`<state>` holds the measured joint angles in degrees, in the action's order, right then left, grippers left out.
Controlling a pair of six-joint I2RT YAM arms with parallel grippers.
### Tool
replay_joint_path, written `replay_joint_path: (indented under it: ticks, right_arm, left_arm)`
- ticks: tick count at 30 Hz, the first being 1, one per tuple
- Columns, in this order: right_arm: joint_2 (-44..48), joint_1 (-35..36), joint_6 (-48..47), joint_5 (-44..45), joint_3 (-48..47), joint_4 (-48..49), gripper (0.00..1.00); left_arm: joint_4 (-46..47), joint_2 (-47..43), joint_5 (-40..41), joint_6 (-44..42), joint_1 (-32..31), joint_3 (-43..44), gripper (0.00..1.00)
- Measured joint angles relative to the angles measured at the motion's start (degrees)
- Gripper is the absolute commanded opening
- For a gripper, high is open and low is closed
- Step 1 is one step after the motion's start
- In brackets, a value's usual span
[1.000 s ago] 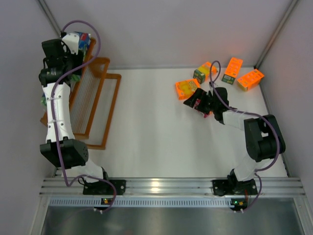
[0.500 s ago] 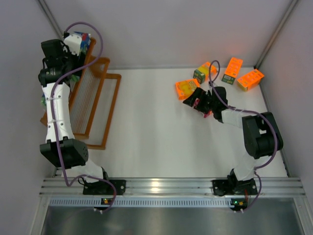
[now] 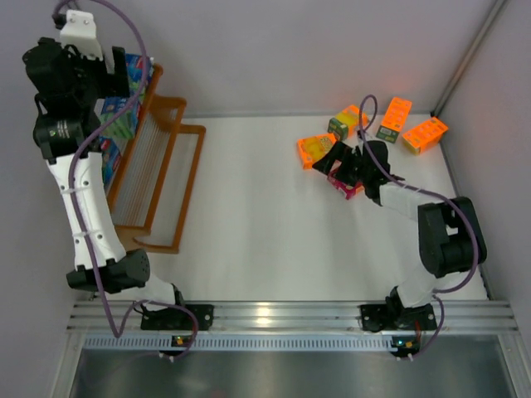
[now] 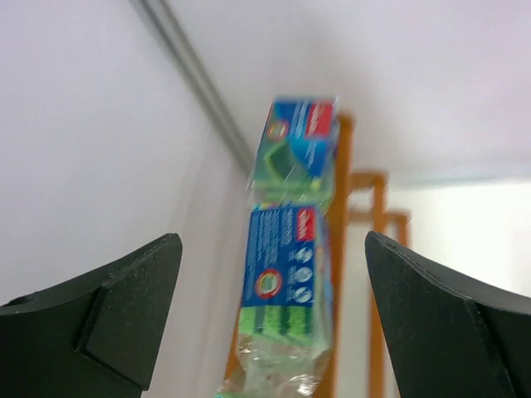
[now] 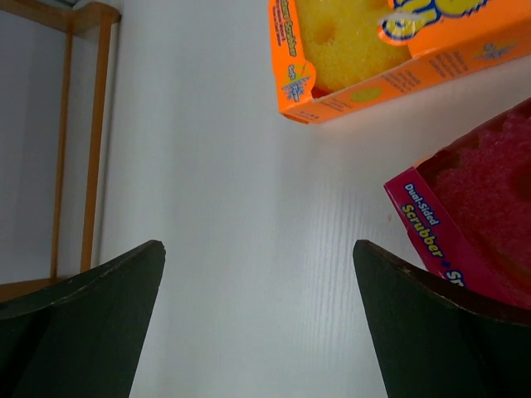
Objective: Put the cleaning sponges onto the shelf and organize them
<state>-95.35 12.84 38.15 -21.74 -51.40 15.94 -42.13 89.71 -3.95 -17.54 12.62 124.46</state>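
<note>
- Slats of the orange three-tier wire shelf stand at the left of the white counter, long axis running near to far.
- Mid-counter, the right end effector hovers spread wide and empty beside a pink wrapped sponge pack. Only its wrist view reads "Dual-Sided Scrubber".
- Just beyond, an orange boxed yellow sponge lies lengthwise left-right, slightly tilted.
- Farther right sits a cluster of orange packs.
- Farthest left, blue-green packs with red marks line the shelf's top tier end to end. The left end effector hangs wide open, holding nothing. The labels' writing is blurred.
</note>
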Motion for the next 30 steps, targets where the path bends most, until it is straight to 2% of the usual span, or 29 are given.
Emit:
replay_joint_path:
  ticks: [3, 6, 9, 11, 15, 17, 21, 24, 30]
  right_arm:
    - [2.91, -0.02, -1.73, 3.06, -3.30, -4.26, 0.99]
    - [6.67, -0.50, -3.93, 8.92, -8.76, -10.34, 0.99]
    - [9.97, -3.34, -5.97, 12.11, -12.11, -13.94, 0.99]
    - [11.91, -7.61, -7.21, 13.18, -12.48, -14.80, 1.00]
    - [11.13, -18.01, -12.87, 13.86, -12.46, -15.72, 0.99]
    - [8.94, -20.65, -16.96, 13.73, -12.46, -15.32, 0.99]
    - [2.80, -20.37, -23.93, 8.98, -12.46, -14.93, 0.99]
    - [-2.03, -20.09, -28.04, 5.57, -12.46, -14.93, 0.99]
    - [-5.88, -19.74, -34.58, 1.44, -11.52, -14.21, 0.97]
  left_arm:
    - [1.22, -2.99, -4.24, 7.54, -0.37, 3.65, 0.98]
    - [2.69, -5.95, -6.45, 14.03, -4.11, 4.42, 0.98]
    - [3.85, -7.26, -4.72, 18.84, -15.26, 1.86, 0.97]
    - [4.94, -6.54, -4.98, 22.64, -23.50, -1.11, 0.90]
    - [9.33, -2.51, -3.82, 31.95, -33.33, -11.15, 0.87]
    - [12.17, 0.55, -2.47, 36.96, -37.29, -19.61, 0.87]
    - [15.21, 5.53, -0.76, 44.26, -44.50, -33.16, 0.87]
    - [16.83, 6.36, -0.72, 48.04, -48.17, -39.78, 0.85]
    - [24.59, 5.27, 0.15, 53.51, -48.78, -51.89, 0.84]
